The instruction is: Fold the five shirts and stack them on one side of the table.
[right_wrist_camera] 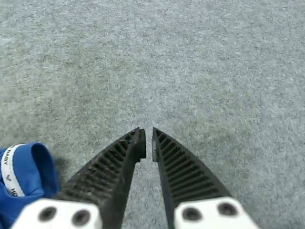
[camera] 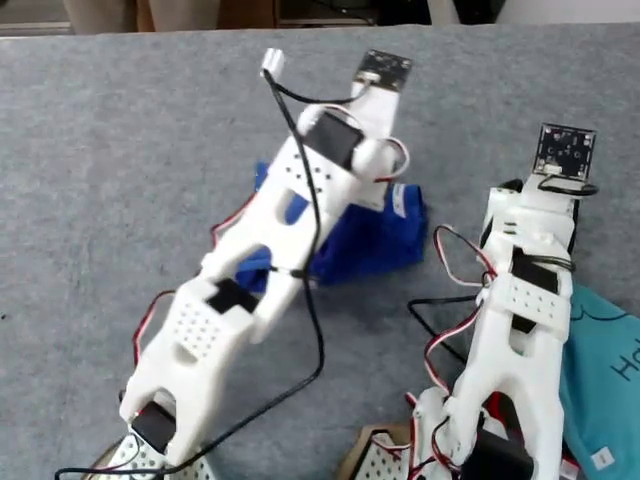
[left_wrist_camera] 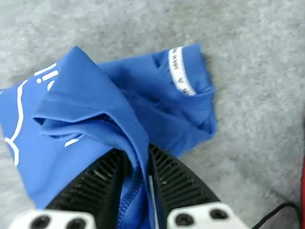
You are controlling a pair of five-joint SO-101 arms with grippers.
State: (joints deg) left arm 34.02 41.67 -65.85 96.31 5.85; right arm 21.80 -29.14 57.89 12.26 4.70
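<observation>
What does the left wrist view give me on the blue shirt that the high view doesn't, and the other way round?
Left wrist view alone: the left gripper shut on a raised fold of the blue shirt, and white print on the cloth. High view alone: both arms over the table, the left arm covering part of the shirt, and a teal shirt lying beside the right arm. Shared: the blue shirt, bunched rather than flat, on the grey table.
</observation>
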